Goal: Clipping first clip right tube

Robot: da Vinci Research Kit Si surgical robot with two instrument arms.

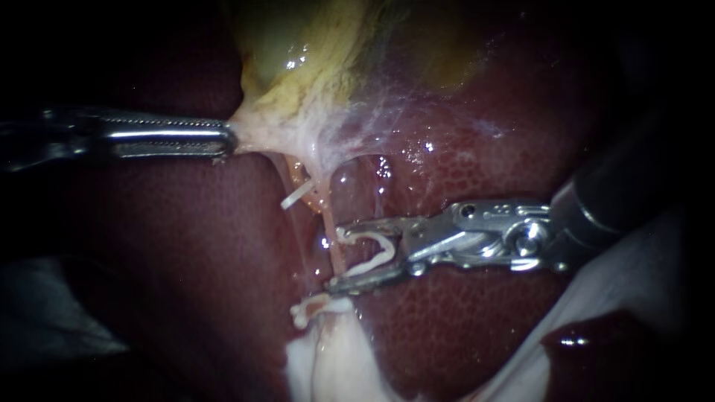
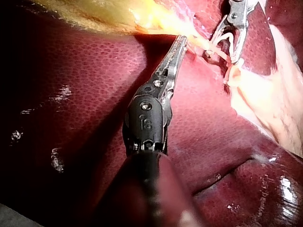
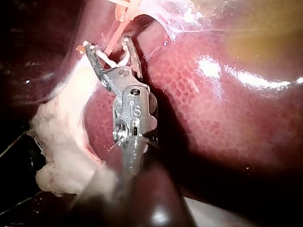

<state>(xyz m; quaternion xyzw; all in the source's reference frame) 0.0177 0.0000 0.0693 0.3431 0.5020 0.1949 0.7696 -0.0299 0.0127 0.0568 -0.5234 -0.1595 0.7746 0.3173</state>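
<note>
Nearest, right instrument (image 1: 337, 257), jaws held wide with an open white clip (image 1: 389, 249) gripped between them, clip set astride the right tube (image 1: 328, 212), beyond, left instrument (image 1: 232, 139) clamped on gallbladder (image 1: 298, 97) tissue, liver (image 1: 484, 171) seen behind.

The left instrument (image 1: 226, 140) comes in level from the left and ends just up and left of the tube (image 1: 328, 217). Its tip is clamped tight on pale tissue at the foot of the gallbladder (image 1: 313, 59). The right instrument (image 1: 339, 257) slants down from the upper right, and its wrist bends so the tip points left at the tube. That tip is spread wide, one half on each side of the tube, and an open white clip (image 1: 377, 249) is seated against both halves.
</note>
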